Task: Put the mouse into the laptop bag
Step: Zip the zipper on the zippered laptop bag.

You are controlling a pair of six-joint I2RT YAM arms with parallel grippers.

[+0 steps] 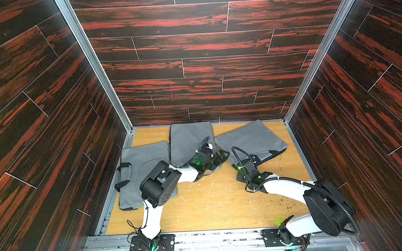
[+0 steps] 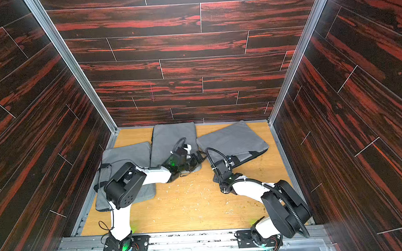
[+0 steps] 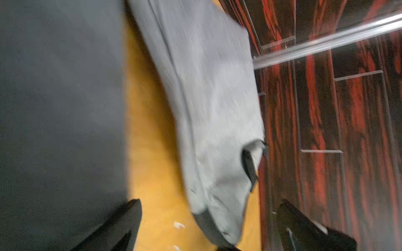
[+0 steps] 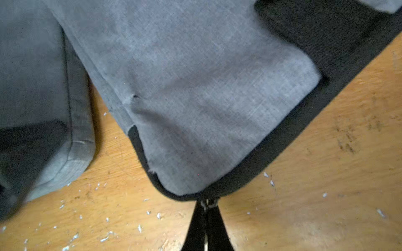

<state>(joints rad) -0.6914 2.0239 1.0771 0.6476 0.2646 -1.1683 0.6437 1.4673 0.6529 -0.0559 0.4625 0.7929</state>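
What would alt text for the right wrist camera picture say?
The shut right gripper pinches a small metal zipper pull at the corner of a grey laptop bag with black edging. A second grey bag lies beside it on a crumb-strewn wooden table.

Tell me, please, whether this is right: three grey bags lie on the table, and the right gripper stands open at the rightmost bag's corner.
Open is wrong. Three grey bags lie on the table, and the right gripper stands shut at the rightmost bag's corner. The right wrist view shows it.
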